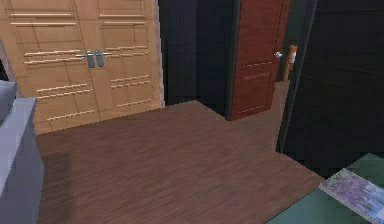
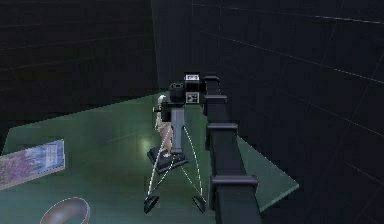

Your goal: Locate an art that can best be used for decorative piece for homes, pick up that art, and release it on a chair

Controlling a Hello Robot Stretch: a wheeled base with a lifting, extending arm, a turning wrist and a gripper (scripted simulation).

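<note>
arm side view: jaws near a pale statuette [image 2: 162, 110], green table [image 2: 100, 128] below.

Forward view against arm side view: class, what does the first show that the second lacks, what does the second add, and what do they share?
Forward view: light wooden double doors, a reddish-brown door standing open, dark wooden plank floor. Arm side view: the dark square arm bar, the gripper near a small pale figure, a grey round bowl. Both: the green tabletop and a flat patterned sheet lying on it.
</note>
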